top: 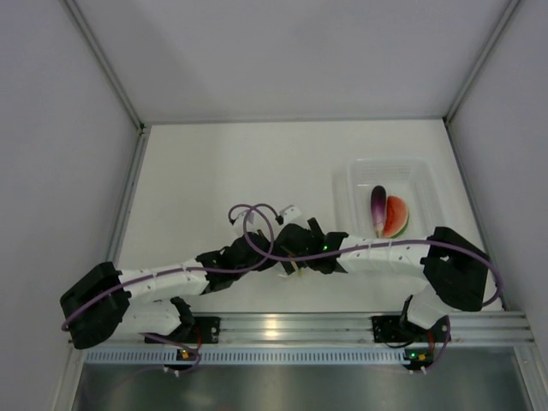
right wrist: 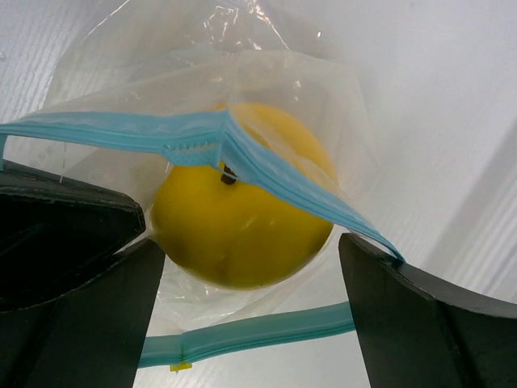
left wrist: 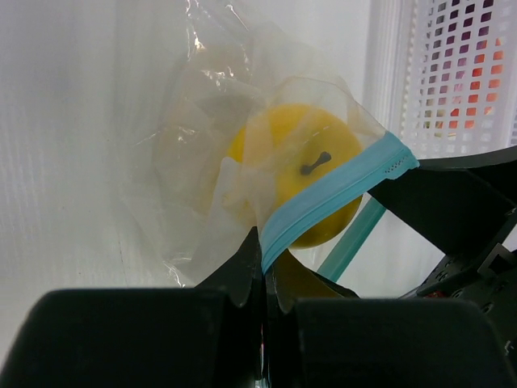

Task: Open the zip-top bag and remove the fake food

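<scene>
The zip-top bag (left wrist: 194,186) is clear and crinkly, and its teal zip strip (left wrist: 323,198) is pulled apart at the mouth. My left gripper (left wrist: 265,260) is shut on one side of that strip. A round yellow fruit (right wrist: 242,226) of the fake food sits inside the bag. My right gripper (right wrist: 252,303) is open, its fingers (right wrist: 428,323) standing either side of the fruit, with the upper strip (right wrist: 266,174) draped onto the right finger. In the top view both grippers, left (top: 267,250) and right (top: 301,247), meet at mid-table and hide the bag. A purple eggplant (top: 378,208) and a red wedge (top: 396,217) lie in the basket.
A white basket with holes in its sides stands at the right of the table, beyond the right arm. White enclosure walls close in the table on the left, right and far sides. A purple cable (top: 257,224) loops over the two wrists.
</scene>
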{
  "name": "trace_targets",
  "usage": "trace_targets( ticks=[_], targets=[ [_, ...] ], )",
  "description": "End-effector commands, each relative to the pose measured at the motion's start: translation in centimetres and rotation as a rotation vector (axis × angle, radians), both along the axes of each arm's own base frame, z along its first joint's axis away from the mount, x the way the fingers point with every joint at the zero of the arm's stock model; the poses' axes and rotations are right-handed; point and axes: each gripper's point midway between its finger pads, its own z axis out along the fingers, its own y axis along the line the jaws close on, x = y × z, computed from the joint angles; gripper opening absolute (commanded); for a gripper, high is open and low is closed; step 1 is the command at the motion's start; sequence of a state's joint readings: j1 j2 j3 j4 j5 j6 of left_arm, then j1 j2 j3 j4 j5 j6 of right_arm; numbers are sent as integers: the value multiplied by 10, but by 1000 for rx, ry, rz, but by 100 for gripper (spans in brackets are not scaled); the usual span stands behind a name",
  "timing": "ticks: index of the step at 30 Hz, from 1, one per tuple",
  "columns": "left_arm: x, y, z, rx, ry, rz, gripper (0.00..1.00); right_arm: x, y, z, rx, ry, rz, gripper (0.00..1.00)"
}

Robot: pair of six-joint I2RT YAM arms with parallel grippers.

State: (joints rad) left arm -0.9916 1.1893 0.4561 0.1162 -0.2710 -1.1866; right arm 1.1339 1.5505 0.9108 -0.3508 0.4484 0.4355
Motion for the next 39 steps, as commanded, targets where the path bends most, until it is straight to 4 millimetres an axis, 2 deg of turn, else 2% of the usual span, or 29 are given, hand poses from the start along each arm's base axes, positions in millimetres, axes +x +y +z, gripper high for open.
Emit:
trace_targets(
  ticks=[1,10,13,14,17,20,24,27,28,33,37,38,39],
  targets=[
    [-3,-32,35,-130,-29,-85,0,26,67,48,264,-111,59,90],
    [-2,-32,37,-139,-30,-77,0,38,86,62,350,-141,98,88],
    [-3,-33,39,-142,-32,-83,0,46,89,55,338,-131,98,89],
    [-3,-33,39,-142,-32,-83,0,48,89,46,319,-121,91,89],
    [-4,-34,38,-141,-30,-91,0,56,87,36,314,-122,72,90],
    [-5,-33,36,-138,-23,-94,0,66,83,34,315,-129,50,89],
    [-5,-33,34,-136,-19,-93,0,76,81,41,329,-151,38,82],
    [-5,-31,33,-135,-21,-87,0,82,81,49,330,-164,40,70],
    [-5,-31,34,-138,-23,-85,0,82,82,51,331,-168,44,65],
    [0,-22,32,-135,-28,-35,0,68,79,64,363,-152,82,61],
    [6,-12,34,-145,-33,32,0,46,71,65,354,-124,131,58],
    [8,-10,35,-140,-36,47,0,41,69,73,371,-130,146,58],
    [9,-6,33,-129,-34,63,0,35,68,73,371,-125,159,58]
  ],
)
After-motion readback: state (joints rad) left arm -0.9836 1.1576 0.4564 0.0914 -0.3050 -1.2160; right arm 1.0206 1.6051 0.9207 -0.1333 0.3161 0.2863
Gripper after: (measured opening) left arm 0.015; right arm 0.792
